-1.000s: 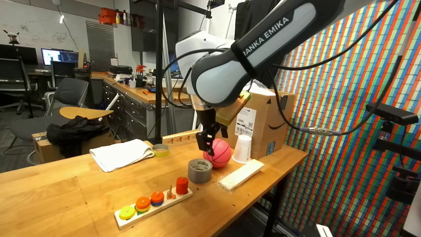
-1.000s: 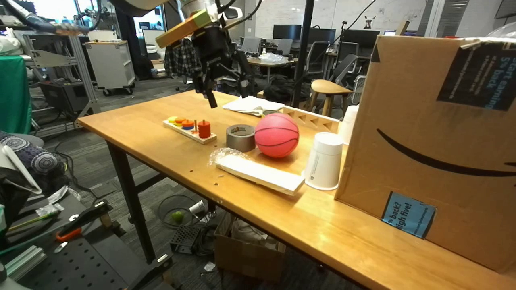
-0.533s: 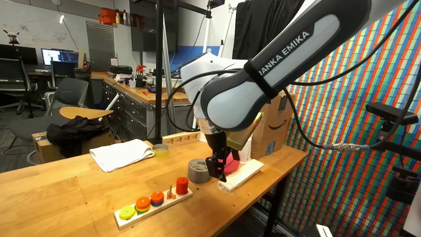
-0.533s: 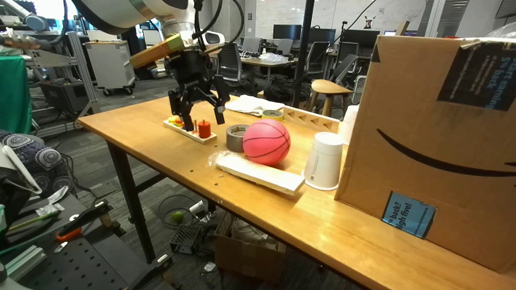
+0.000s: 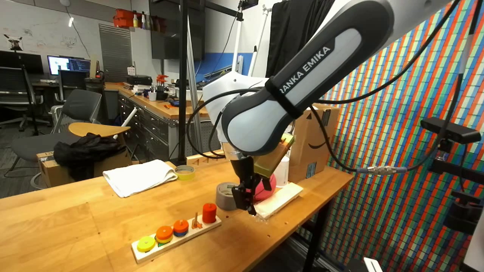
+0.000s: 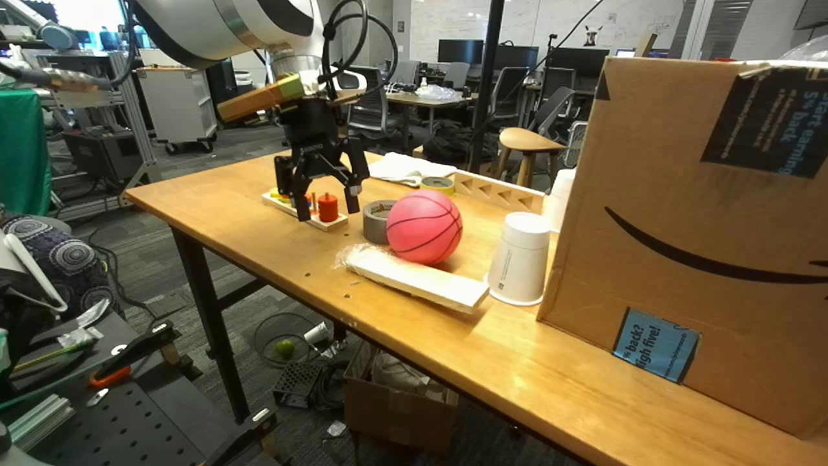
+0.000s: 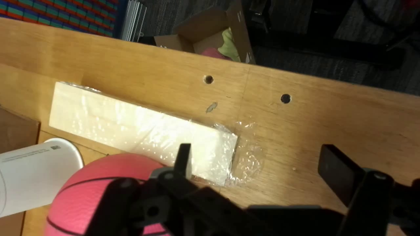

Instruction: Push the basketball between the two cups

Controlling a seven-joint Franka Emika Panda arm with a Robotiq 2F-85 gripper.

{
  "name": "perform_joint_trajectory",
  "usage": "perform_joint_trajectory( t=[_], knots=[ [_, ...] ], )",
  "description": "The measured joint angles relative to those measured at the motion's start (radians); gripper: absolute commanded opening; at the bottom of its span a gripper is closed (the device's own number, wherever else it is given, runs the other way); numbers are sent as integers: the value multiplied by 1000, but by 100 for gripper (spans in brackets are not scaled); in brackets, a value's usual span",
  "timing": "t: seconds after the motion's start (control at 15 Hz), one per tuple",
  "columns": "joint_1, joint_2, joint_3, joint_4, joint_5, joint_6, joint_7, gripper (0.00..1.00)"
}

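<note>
The pinkish-red basketball (image 6: 424,226) rests on the table, beside the grey tape roll (image 6: 375,223) and behind the wrapped white block (image 6: 417,278). One upturned white cup (image 6: 519,259) stands near it; farther back, another white cup (image 6: 560,194) is half covered by the box and not clearly seen elsewhere. My gripper (image 6: 328,204) points down, jaws wide apart, holding nothing. In the wrist view the ball (image 7: 88,196) sits outside the left finger (image 7: 182,160), partly covered by the gripper linkage. Whether finger and ball touch, I cannot tell.
A large cardboard box (image 6: 698,220) stands right beside the cups. A peg toy with coloured rings (image 5: 177,240), a white towel (image 5: 140,177), a yellow tape roll (image 5: 185,173) and a notched wooden rail (image 6: 498,194) lie on the table. The table's edge (image 7: 249,67) runs close by.
My gripper has come down and toward the table edge near the wrapped block, staying open. The ball has rolled toward that block, with only a slight shift in the last half second.
</note>
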Motion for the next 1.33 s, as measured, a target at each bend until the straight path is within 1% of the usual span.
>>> perform_joint_trajectory(
  t=[0.47, 0.73, 1.07, 1.33],
  knots=[
    [-2, 221, -22, 232, 1, -2, -77, 100],
    [-8, 322, -49, 344, 29, -10, -126, 100],
    [-11, 404, -63, 514, 37, -69, -178, 100],
    [-11, 446, -65, 641, 38, -130, -201, 100]
  ],
)
